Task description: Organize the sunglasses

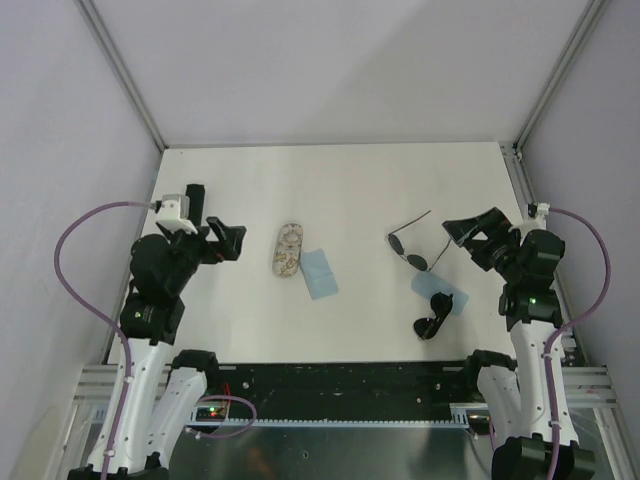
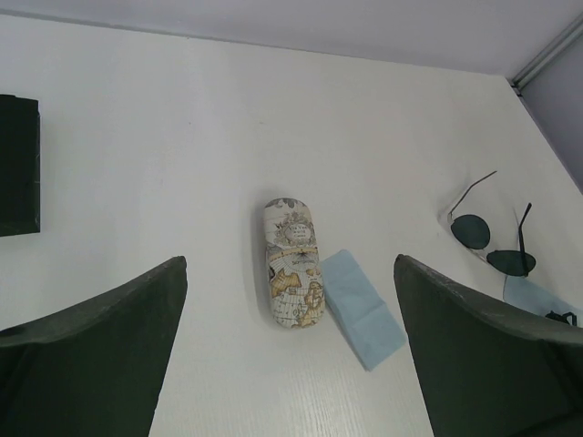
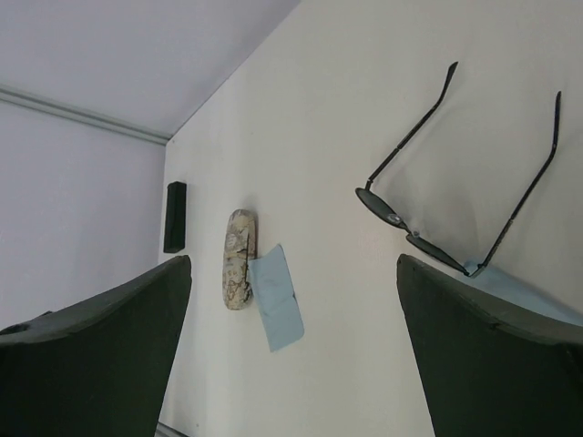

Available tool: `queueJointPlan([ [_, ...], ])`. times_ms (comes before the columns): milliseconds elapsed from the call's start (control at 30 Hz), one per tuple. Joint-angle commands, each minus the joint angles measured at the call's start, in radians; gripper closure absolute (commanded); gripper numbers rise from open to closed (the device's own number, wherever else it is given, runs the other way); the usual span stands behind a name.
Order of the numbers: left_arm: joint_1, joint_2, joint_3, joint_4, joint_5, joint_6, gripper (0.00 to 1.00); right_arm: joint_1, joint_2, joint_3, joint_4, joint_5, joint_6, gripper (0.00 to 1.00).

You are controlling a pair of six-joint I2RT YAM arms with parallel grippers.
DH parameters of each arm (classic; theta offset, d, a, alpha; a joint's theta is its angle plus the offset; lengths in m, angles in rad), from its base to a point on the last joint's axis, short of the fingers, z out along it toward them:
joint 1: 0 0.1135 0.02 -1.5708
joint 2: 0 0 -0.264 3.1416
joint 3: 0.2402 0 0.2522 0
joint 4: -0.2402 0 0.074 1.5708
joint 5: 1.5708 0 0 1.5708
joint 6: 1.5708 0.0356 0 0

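Observation:
The thin wire-frame sunglasses [image 1: 410, 249] lie open on the white table, right of centre, with dark rounded lenses [image 2: 490, 244] and arms spread [image 3: 428, 238]. The chunky black sunglasses [image 1: 433, 318] rest nearer the front edge, partly on a light blue cloth [image 1: 440, 290]. My right gripper [image 1: 463, 240] hovers open just right of the wire pair, nothing between its fingers [image 3: 291, 259]. My left gripper [image 1: 232, 243] is open and empty at the left, facing the beige patterned case [image 2: 293, 262].
The beige map-patterned case [image 1: 288, 250] lies left of centre, with a second blue cloth [image 1: 320, 273] against its right side. A black oblong case [image 1: 194, 196] sits at the far left [image 3: 175, 217]. Grey walls enclose the table [image 1: 330, 190].

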Motion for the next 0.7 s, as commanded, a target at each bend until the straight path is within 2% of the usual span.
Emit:
queueJointPlan([
  [0,0.006,0.021,-0.006,0.023,0.029,0.017,0.00,-0.004,-0.022,0.044,-0.033,0.054,-0.040,0.01],
  [167,0.005,0.088,-0.009,0.024,0.065,-0.004,0.00,-0.006,-0.017,0.045,-0.043,0.078,-0.042,0.01],
  [300,0.006,0.196,0.000,0.023,0.058,-0.052,0.00,0.014,0.004,0.041,0.001,0.007,-0.106,0.01],
  [467,-0.006,0.368,0.048,0.024,0.071,-0.130,0.00,0.155,0.032,0.053,-0.011,0.179,-0.180,0.01],
  [533,-0.049,0.432,0.084,0.022,0.012,-0.151,0.00,0.251,0.070,0.073,-0.029,0.271,-0.218,0.01],
  [667,-0.230,0.582,0.180,0.018,-0.195,-0.156,0.00,0.391,0.154,0.099,-0.045,0.374,-0.270,0.01],
])
